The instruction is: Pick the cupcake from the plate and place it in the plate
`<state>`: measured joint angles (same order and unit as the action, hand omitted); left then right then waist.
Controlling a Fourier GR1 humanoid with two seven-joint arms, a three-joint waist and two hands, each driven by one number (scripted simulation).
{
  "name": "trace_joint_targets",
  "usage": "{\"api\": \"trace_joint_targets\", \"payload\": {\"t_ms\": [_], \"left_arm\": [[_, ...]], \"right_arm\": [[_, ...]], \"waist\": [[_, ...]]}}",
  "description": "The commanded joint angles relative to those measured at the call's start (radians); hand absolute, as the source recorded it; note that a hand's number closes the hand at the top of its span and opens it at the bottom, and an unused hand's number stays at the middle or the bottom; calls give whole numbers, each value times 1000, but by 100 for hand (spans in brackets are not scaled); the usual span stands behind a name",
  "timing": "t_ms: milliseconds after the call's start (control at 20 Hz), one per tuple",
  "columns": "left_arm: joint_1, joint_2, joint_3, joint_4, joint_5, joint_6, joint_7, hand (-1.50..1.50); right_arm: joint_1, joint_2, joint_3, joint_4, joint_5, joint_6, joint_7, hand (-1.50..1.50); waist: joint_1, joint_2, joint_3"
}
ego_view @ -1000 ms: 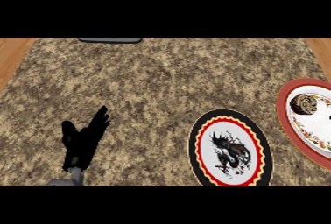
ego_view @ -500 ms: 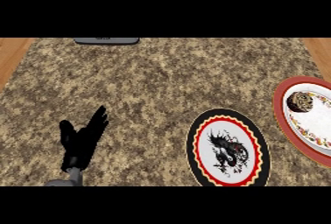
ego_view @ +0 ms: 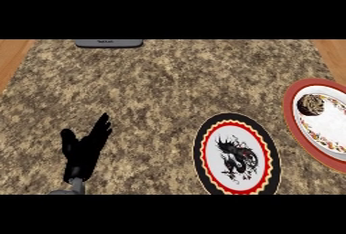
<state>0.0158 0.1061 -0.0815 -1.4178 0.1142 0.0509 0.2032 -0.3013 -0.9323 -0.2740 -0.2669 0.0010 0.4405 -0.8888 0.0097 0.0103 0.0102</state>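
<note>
Rightward, cupcake (ego_view: 311, 105) on red-rimmed plate (ego_view: 294, 119) seemingly cut by frame edge; left hand (ego_view: 82, 148) open, empty.

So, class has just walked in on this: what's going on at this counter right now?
Nothing is being handled yet. The cupcake sits on the red-rimmed plate at the right edge. The black-rimmed plate beside it, with a dragon design, holds nothing. The left hand rests open at lower left, fingers up, far from both plates. The right hand is out of view. A grey object lies at the counter's far edge.
</note>
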Motion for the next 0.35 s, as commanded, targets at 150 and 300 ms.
{"api": "trace_joint_targets", "payload": {"t_ms": [150,300], "left_arm": [[-26,-14,6,19,-10,25,10,0],[17,-9,-11,-7,-7,-1,-7,0]], "right_arm": [[126,-23,16,-13,10,165,-252,-150],[123,-44,13,-20,0,170,-232,-150]], "waist": [[-20,-4,0],[-4,-6,0]]}}
